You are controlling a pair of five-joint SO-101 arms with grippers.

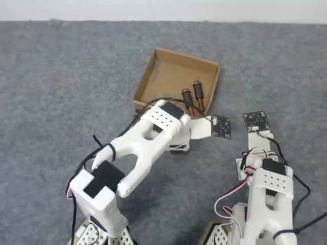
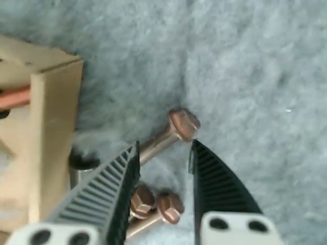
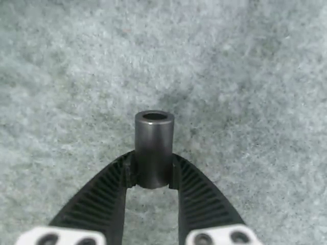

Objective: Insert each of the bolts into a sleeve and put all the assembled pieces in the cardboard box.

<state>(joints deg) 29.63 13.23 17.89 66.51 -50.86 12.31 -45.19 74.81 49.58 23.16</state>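
In the left wrist view my left gripper [image 2: 164, 148] is open just above the carpet, its fingers on either side of a copper bolt [image 2: 176, 130] that lies flat. Two more bolts [image 2: 153, 204] lie close together nearer the gripper's base. A dark sleeve [image 2: 82, 164] stands by the corner of the cardboard box [image 2: 51, 122]. My right gripper [image 3: 153, 171] is shut on a dark sleeve [image 3: 153, 145], held with its open bore facing away from the jaws above bare carpet. Two assembled pieces [image 1: 192, 97] lie in the box [image 1: 153, 71].
Grey carpet covers the table. The left arm [image 1: 163, 120] stretches up to the near side of the box and hides the bolts under it. The right arm [image 1: 271, 184] stands at the lower right, apart from the box.
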